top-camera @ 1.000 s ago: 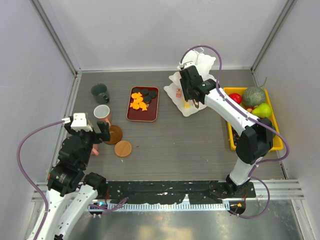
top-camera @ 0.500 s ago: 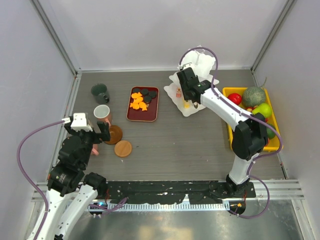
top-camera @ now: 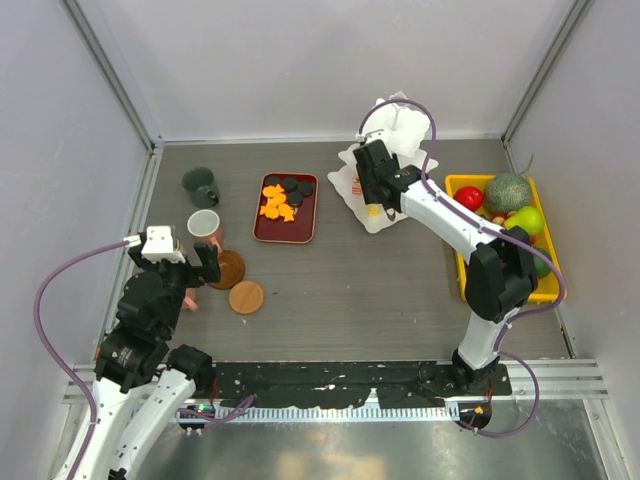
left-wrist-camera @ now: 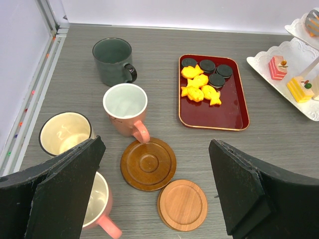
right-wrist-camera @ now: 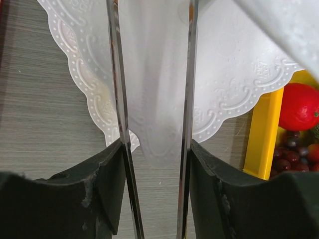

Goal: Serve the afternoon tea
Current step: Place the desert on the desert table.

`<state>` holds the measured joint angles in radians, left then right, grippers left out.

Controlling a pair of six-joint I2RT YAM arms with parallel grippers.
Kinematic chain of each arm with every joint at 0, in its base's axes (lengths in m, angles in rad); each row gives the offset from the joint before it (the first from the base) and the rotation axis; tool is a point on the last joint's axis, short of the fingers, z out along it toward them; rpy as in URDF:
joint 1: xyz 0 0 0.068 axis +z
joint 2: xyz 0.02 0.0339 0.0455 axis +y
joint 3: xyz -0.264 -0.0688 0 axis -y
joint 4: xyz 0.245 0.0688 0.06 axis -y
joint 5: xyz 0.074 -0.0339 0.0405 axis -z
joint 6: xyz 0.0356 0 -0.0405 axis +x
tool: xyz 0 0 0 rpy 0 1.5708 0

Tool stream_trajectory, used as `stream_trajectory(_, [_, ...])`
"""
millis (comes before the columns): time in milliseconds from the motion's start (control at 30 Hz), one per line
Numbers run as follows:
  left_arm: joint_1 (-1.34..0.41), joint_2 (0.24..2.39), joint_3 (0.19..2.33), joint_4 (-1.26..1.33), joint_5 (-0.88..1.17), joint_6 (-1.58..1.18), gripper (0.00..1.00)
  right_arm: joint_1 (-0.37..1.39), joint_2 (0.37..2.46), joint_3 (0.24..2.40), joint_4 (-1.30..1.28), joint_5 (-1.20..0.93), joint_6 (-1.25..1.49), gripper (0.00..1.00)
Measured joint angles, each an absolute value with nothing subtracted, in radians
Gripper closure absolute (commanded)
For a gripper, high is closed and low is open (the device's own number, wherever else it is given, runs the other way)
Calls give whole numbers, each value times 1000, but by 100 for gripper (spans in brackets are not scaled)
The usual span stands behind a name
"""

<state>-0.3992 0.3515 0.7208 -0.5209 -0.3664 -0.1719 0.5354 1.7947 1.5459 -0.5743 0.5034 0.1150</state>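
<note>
First, from above, the right claw is seen low over the white stand. Two sweets are already set there, so another is likely meant to be put down. The left claw is parked near the mugs.

From the left wrist, that claw is held wide apart with nothing in it, above a brown coaster. A pink mug is placed just beside the coaster, not on it. Orange and black sweets are left on the red tray.

From the right wrist, metal tongs are clamped between the right claw's fingers, so food is not touched by them. No sweet is seen between the blades.
</note>
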Motion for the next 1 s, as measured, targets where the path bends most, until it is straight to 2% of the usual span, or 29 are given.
stream_trajectory(633, [-399,352,721,-521,-366,-172,1,576,1605,1420,-571,487,131,44])
stream_trajectory(1000, [-399,352,721,-521,-366,-172,1,656,1491,1362,-645,432,133,46])
